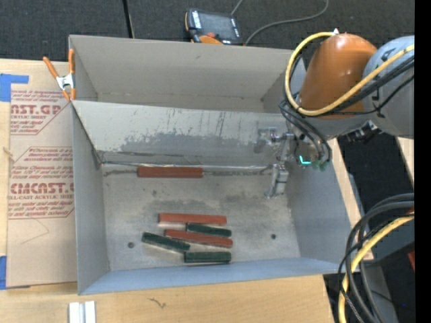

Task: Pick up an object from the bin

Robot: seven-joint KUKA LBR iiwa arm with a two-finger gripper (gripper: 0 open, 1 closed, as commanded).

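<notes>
The gripper [277, 175] is hanging at the right of the grey metal bin [87, 200]; whether it is spread or pressed together cannot be told. A lone red-brown flat stick [170, 172] is lying directly left of it, long axis running left to right. Two more red-brown sticks [192, 219] and three dark green sticks [207, 256] are clustering nearer and to the left.

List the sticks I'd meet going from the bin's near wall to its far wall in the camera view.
Dark green stick at the front → red stick behind the clustered ones → lone red-brown stick, farthest back. The sticks between overlap; omitted.
</notes>
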